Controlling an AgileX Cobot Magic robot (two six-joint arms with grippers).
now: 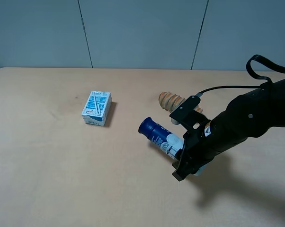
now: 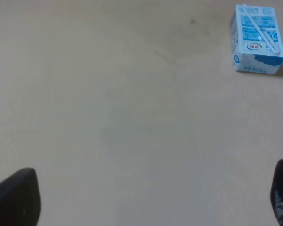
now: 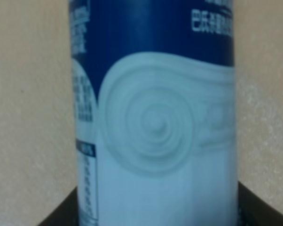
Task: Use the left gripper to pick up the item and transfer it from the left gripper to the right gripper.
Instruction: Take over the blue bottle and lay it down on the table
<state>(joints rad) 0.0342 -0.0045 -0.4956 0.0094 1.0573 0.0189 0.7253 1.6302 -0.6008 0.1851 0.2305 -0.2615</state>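
Now I'm seeing the bottle (image 1: 160, 135) pinched at its white end in the right gripper (image 1: 187, 163), blue cap pointing toward the carton (image 1: 97, 108), while the left gripper (image 2: 148, 197) is hovering spread and empty over the table (image 2: 108, 117).

This looks like a robotics lab or test cell. A broad, pale tan wooden surface (image 1: 48, 179) fills the scene, backed by flat grey-blue wall panels (image 1: 142, 33) joined at thin dark seams. A bulky black robot arm (image 1: 256, 113) with a looping black cable (image 1: 227, 87) reaches over it. The goods set out are a few scattered grocery samples: a small blue-and-white drink carton (image 1: 96, 108) with a straw across its top face, a ridged orange-brown bread roll (image 1: 170, 100), and a tall cylindrical bottle with a dark blue top and white printed body (image 1: 157, 134). Even, flat lighting falls across everything, with soft shadows under the arm.
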